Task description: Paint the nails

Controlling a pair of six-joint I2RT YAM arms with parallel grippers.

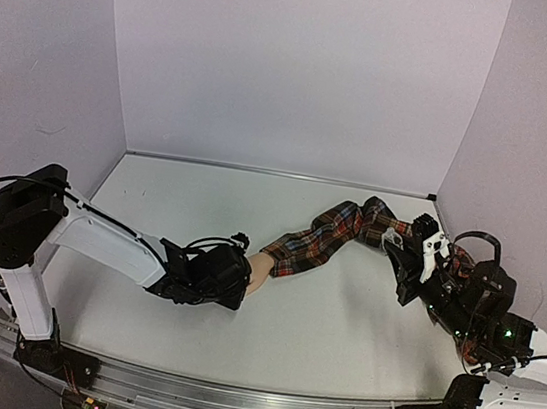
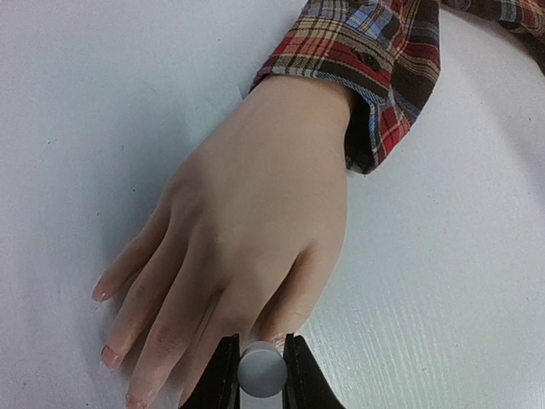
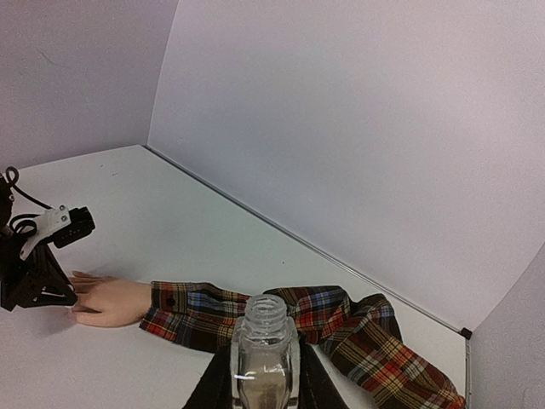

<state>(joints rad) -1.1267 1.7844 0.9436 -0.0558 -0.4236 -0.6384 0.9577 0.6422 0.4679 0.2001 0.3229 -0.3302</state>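
We log left gripper (image 2: 260, 360) pinching a round cap (image 2: 261, 373), perhaps the brush's, over the hand's (image 2: 255, 213) nails (image 2: 111, 356); right gripper (image 3: 265, 383), well apart, clamps open bottle (image 3: 265, 328).

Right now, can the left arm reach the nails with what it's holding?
Probably yes. The left gripper, shut on a white cap, sits over the mannequin hand; the nails lie bare close by, nothing between.
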